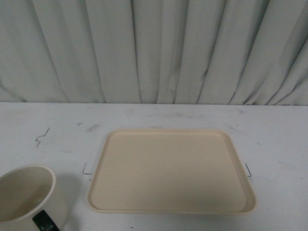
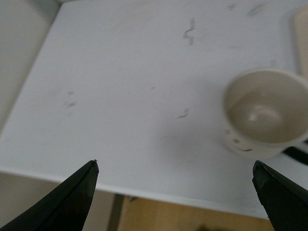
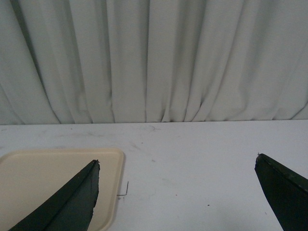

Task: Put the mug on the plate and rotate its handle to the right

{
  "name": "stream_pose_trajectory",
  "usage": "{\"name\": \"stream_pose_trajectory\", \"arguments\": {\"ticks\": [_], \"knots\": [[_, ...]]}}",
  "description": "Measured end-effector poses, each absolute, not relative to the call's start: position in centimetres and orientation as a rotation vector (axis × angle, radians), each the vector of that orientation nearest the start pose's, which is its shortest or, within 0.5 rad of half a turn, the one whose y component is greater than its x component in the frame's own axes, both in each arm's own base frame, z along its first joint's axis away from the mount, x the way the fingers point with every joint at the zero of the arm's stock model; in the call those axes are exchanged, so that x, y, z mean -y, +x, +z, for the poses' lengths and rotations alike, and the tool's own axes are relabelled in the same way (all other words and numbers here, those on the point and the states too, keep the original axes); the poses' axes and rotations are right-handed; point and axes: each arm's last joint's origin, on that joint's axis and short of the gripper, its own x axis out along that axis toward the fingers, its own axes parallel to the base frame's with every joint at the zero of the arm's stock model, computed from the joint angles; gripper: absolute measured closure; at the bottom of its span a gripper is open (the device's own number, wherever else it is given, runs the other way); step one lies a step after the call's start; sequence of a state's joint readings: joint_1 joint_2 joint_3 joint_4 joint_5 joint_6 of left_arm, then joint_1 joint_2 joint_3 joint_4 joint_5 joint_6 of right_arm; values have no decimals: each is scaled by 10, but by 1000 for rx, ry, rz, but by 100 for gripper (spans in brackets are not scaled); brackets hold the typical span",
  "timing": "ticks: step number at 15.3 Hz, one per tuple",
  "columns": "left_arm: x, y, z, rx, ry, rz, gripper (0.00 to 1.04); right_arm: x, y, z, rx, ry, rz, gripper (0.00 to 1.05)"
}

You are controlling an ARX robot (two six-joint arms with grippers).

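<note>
The mug (image 1: 26, 197) stands upright on the white surface (image 1: 192, 115), at the near left in the front view, cut off by the picture's edge. It is off the plate (image 1: 171, 171), to the left of it, with a strip of bare surface between the two. Its mouth faces up and the inside looks empty. The black handle (image 1: 45, 221) is on the side of the mug nearest the robot, and only part of it shows.

The plate lies flat near the middle of the surface with nothing on it. Small dark marks (image 1: 42, 137) are drawn on the surface to its left and right. A pale pleated curtain (image 1: 154, 48) hangs behind the far edge.

The left gripper (image 2: 175, 162) is released, its two dark fingers spread wide with nothing between them. It hangs above the surface, apart from the mug (image 2: 264, 113). In the left wrist view the handle (image 2: 296, 155) shows as a dark strip at the mug's base, and the side of the mug bears small dark print too blurred to read. A corner of the plate (image 2: 301, 38) shows beyond the mug.

The right gripper (image 3: 177, 159) is also released and holds nothing. It faces the curtain (image 3: 154, 57), with the end of the plate (image 3: 48, 178) partly behind one finger.
</note>
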State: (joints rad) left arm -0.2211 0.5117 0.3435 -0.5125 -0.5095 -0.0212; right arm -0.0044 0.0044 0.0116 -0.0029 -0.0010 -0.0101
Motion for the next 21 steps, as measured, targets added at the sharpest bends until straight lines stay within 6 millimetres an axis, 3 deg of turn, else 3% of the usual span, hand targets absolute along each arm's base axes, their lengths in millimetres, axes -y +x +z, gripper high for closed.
{"name": "stream_pose_trajectory", "arguments": {"ticks": [3, 9, 19, 20, 21], "knots": [[14, 155, 219, -729, 208, 206, 7, 0, 97, 167, 4, -10, -4, 6], [23, 229, 198, -925, 101, 13, 7, 0, 97, 167, 3, -10, -4, 6], [-1, 280, 135, -1107, 146, 31, 7, 0, 97, 167, 3, -10, -4, 6], [-1, 281, 131, -1113, 148, 33, 11, 0, 97, 167, 3, -10, -4, 6], [-3, 281, 128, -1127, 155, 38, 26, 0, 97, 167, 3, -10, -4, 6]]}}
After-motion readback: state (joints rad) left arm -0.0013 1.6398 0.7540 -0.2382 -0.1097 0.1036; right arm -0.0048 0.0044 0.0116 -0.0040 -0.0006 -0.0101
